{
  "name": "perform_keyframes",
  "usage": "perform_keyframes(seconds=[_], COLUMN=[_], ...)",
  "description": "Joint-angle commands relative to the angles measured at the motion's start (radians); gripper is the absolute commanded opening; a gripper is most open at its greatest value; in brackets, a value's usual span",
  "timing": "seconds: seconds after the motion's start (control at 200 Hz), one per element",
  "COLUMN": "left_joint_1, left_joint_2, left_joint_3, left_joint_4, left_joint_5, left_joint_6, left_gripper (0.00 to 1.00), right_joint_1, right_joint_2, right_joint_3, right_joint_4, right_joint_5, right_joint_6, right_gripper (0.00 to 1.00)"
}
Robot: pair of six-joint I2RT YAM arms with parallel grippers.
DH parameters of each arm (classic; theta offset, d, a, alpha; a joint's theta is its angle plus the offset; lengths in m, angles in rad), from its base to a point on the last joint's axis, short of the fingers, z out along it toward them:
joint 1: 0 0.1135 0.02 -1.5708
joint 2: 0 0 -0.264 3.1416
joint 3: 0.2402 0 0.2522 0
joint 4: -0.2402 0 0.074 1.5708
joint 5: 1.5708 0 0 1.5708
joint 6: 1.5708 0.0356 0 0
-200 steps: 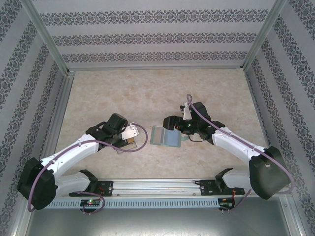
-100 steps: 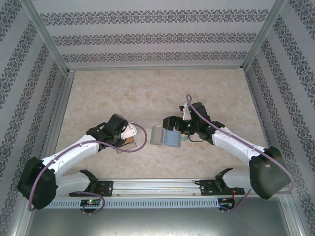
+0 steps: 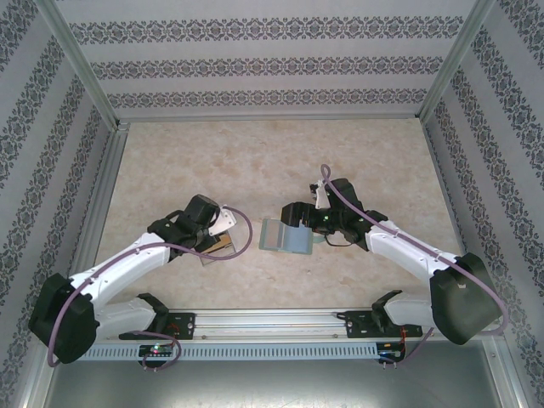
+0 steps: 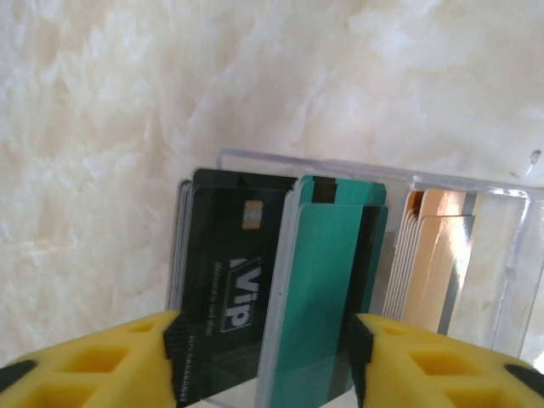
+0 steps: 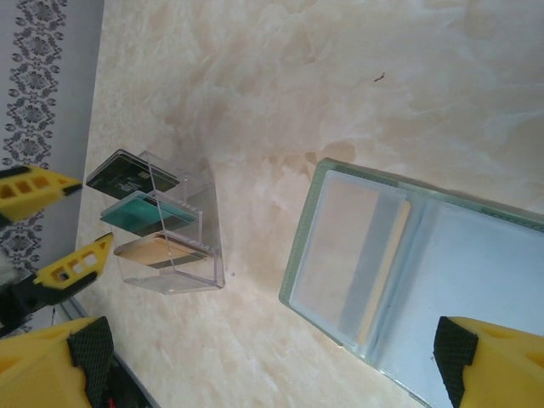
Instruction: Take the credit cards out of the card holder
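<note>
A clear plastic tray (image 4: pixel 497 255) stands on the marbled beige table (image 3: pixel 255 161) (patterned walls (image 3: pixel 255 64) enclose it).

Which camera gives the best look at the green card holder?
The right wrist view: the card holder lies open and close up, with a tan card tucked in one leaf. In the top external view the card holder is a small pale green patch, its pockets too small to make out.

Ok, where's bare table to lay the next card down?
The table's far half, beyond the clear tray and the card holder, is bare up to the back wall. Crowded: the narrow strip between those two.
</note>
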Motion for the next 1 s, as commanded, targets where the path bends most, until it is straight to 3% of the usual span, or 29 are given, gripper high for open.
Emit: perform_keyframes(seconds=[0.0, 0.06, 0.265, 0.36, 0.415, 0.45, 0.535, 0.645, 0.764, 0.994], left_joint_1=[0.009, 0.01, 0.014, 0.015, 0.016, 0.016, 0.016, 0.015, 0.0, -0.035], left_joint_2=[-0.025, -0.017, 0.038, 0.079, 0.1, 0.114, 0.163, 0.248, 0.331, 0.453], left_joint_3=[0.09, 0.134, 0.273, 0.315, 0.318, 0.314, 0.308, 0.29, 0.251, 0.27], left_joint_4=[-0.068, -0.095, -0.103, -0.079, -0.043, -0.017, 0.029, 0.095, 0.192, 0.217], left_joint_5=[0.061, 0.085, 0.209, 0.312, 0.354, 0.367, 0.404, 0.488, 0.542, 0.557], left_joint_6=[-0.108, -0.182, -0.561, -0.703, -0.775, -0.837, -0.987, -1.114, -1.223, -1.264], left_gripper=[0.71, 1.0, 0.99, 1.0, 0.93, 0.9, 0.81, 0.58, 0.52, 0.46], right_joint_1=[0.016, 0.021, 0.039, 0.039, 0.039, 0.039, 0.039, 0.039, 0.039, 0.041], right_joint_2=[0.0, 0.002, 0.012, 0.022, 0.038, 0.049, 0.078, 0.107, 0.136, 0.185], right_joint_3=[-0.006, 0.0, 0.002, -0.01, -0.016, -0.02, -0.03, -0.036, -0.037, -0.034], right_joint_4=[-0.04, -0.073, -0.135, -0.153, -0.171, -0.183, -0.198, -0.208, -0.215, -0.191], right_joint_5=[0.052, 0.092, 0.19, 0.223, 0.25, 0.265, 0.289, 0.322, 0.345, 0.318], right_joint_6=[0.005, -0.006, -0.048, -0.061, -0.057, -0.052, -0.043, -0.036, -0.029, -0.036], right_gripper=[0.98, 0.98, 0.98, 0.67, 0.44, 0.36, 0.35, 0.34, 0.32, 0.29])
